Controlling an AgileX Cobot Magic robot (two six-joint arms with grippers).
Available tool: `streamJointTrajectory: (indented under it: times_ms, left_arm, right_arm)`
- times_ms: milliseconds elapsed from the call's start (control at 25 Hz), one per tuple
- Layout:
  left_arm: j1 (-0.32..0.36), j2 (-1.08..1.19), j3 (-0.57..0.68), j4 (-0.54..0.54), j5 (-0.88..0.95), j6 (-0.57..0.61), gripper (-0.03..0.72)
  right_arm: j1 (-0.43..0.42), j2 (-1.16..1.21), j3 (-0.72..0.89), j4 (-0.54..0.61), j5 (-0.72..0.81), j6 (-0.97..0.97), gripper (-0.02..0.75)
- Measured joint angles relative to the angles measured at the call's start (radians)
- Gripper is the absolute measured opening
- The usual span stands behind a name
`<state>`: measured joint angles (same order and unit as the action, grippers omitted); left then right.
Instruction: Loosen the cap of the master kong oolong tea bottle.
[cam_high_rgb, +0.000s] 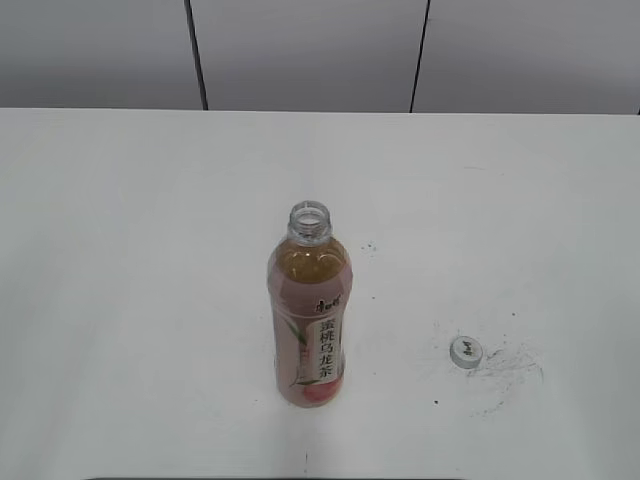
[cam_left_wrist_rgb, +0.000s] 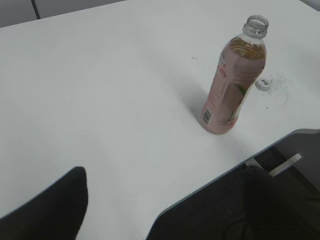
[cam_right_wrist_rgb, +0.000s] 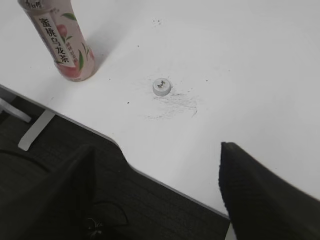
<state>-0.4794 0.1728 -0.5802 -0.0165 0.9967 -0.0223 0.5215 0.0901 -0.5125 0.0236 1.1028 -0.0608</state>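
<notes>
The master kong oolong tea bottle stands upright near the table's front edge, its neck open with no cap on it; it also shows in the left wrist view and the right wrist view. The cap lies on the table to the bottle's right, top side up, among grey scuff marks. My left gripper hangs open over the table's front edge, far from the bottle. My right gripper is open too, at the front edge, short of the cap. Neither gripper appears in the exterior view.
The white table runs back to a grey panelled wall. Its front edge has a curved cut-out with dark floor below. A white table leg shows under the edge.
</notes>
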Motion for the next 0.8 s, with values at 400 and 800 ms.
streamJointTrajectory:
  times_ms: [400, 800]
  left_arm:
    - [0.409, -0.139, 0.000, 0.001, -0.002, 0.000, 0.564]
    - [0.472, -0.179, 0.000, 0.002, -0.006, 0.000, 0.564]
  right_arm:
    - [-0.386, -0.015, 0.000, -0.001, -0.002, 0.003, 0.574]
    - [-0.438, -0.095, 0.000, -0.002, -0.006, 0.007, 0.574]
